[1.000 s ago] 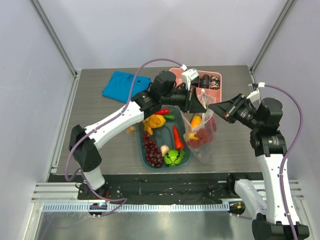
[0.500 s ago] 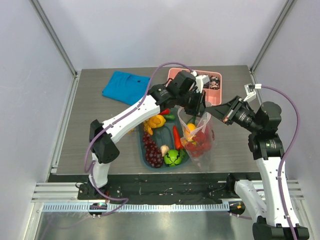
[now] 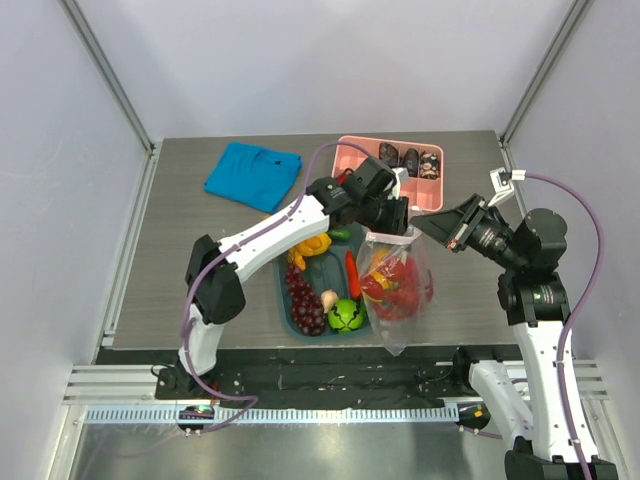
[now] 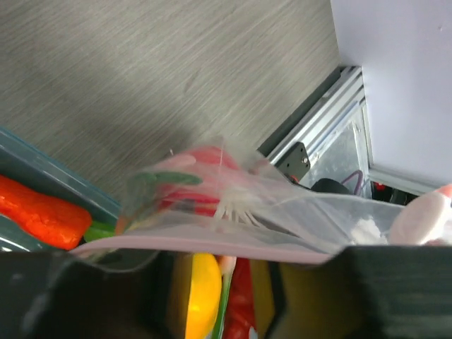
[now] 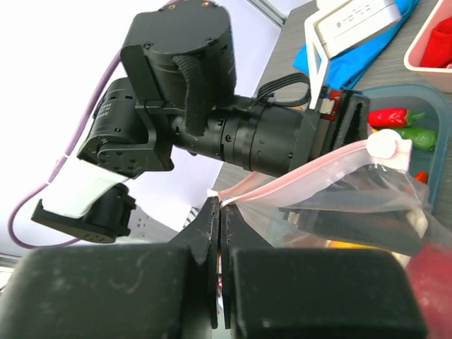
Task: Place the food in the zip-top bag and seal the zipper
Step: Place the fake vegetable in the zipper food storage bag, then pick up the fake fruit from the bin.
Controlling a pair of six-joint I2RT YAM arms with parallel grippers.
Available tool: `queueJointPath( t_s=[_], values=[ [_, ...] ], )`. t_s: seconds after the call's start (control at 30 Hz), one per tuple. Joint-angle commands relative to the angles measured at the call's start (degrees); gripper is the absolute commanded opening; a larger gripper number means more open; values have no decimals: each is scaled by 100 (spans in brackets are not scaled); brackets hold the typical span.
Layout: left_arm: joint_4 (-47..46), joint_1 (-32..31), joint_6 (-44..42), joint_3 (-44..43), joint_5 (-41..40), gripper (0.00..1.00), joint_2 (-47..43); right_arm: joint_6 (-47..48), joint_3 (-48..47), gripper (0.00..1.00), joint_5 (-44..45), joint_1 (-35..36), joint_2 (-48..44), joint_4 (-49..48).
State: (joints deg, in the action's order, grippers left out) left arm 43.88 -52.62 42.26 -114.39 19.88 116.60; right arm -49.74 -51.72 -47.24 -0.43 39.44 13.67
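The zip-top bag [image 3: 402,305] hangs clear of the table with red and yellow food [image 3: 392,280] inside. My right gripper [image 3: 424,222] [image 5: 220,208] is shut on the end of the pink zipper [image 5: 311,169], away from its white slider [image 5: 388,146]. My left gripper [image 3: 396,220] [image 4: 222,265] sits at the bag's mouth, its jaws apart. The zipper [image 4: 212,244] lies across its fingertips. A yellow fruit [image 4: 198,296], a green onion stalk and a red piece show between them, inside the bag. Whether the mouth is sealed I cannot tell.
The teal tub [image 3: 283,285] left of the bag holds a green ball [image 3: 346,315], dark grapes [image 3: 305,300], a carrot [image 3: 354,272] and a yellow piece [image 3: 310,243]. A pink divided tray [image 3: 358,148] and a blue cloth [image 3: 253,172] lie behind.
My left gripper has come down to the bag's mouth and its jaws have parted. The bag now hangs lower and longer. My right gripper keeps its hold on the zipper end.
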Motion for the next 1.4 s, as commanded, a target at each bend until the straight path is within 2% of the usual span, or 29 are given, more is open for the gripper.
queueJointPath(
  t_s=[0.0, 0.1, 0.3, 0.57, 0.67, 0.83, 0.93, 0.97, 1.03, 1.13, 1.17, 1.2, 1.3, 1.37],
  values=[
    [-546, 33, -244, 425, -327, 50, -688, 244, -189, 1, 92, 25, -191, -472],
    [-916, 33, -490, 768, -221, 67, -1033, 359, -189, 1, 215, 25, -174, -321],
    [-1118, 94, -1253, 1182, -247, 83, -1859, 684, -294, 1, 496, 25, -182, -5],
    [-1012, 155, -2125, 1532, -300, 91, -2693, 878, -286, 1, 488, 25, -209, 65],
    [-1311, 217, -2336, 1770, -458, 89, -2966, 922, -286, 1, 471, 25, -209, 101],
    [-1557, 480, -2635, 1789, -538, 79, -3327, 1035, -285, 1, 444, 25, -226, 188],
    [-1331, 910, -2679, 1806, -485, 91, -3406, 1333, -408, 1, 540, 25, -296, 486],
    [-1251, 1007, -2836, 1858, -450, 98, -3424, 1387, -435, 1, 593, 25, -331, 548],
    [-1136, 1262, -3091, 2173, -266, 100, -3607, 1510, -514, 1, 768, 25, -393, 802],
    [-1057, 1430, -3863, 2866, -90, 100, -4081, 1677, -575, 1, 936, 25, -490, 988],
    [-1022, 1447, -4135, 3061, 215, 100, -4205, 1721, -576, 1, 954, 25, -525, 1006],
    [-943, 1448, -4895, 3246, 427, 100, -4320, 1730, -576, 1, 989, 25, -525, 1049],
    [-241, 1430, -6321, 3791, 1297, 100, -4558, 1713, -576, 1, 1033, 25, -517, 1076],
    [67, 1317, -6904, 4195, 1623, 100, -4541, 1704, -567, 1, 1042, 25, -516, 1076]
  ],
)
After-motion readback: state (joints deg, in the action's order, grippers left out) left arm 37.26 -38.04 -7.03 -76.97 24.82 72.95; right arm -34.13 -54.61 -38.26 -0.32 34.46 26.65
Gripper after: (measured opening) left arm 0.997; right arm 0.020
